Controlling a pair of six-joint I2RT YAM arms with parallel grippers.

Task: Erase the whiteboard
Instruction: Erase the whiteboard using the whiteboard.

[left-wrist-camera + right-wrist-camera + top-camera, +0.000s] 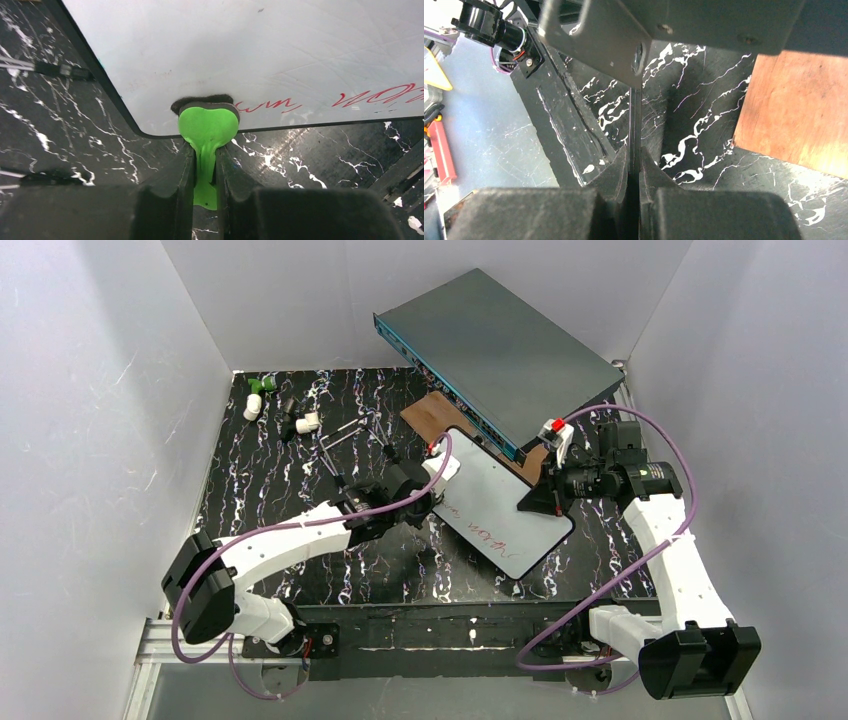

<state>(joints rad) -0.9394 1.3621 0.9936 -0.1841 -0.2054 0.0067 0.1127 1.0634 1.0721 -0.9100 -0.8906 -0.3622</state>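
Observation:
The whiteboard (500, 502) is held tilted above the black marbled table, with red handwriting (490, 535) along its near left edge. My left gripper (437, 478) is shut on a green eraser, whose dark felt presses on the board's left corner. In the left wrist view the eraser (207, 122) sits between my fingers at the gripper (205, 155), on the board (250, 50) beside the red writing (375, 95). My right gripper (535, 502) is shut on the board's right edge. In the right wrist view that gripper (634, 160) clamps the board, seen edge-on (634, 120).
A grey-teal metal box (500, 350) leans at the back over a brown wooden plank (440, 415), which also shows in the right wrist view (794, 110). Small white and green parts (255, 400) and thin dark tools (340, 445) lie at the back left. White walls enclose the table.

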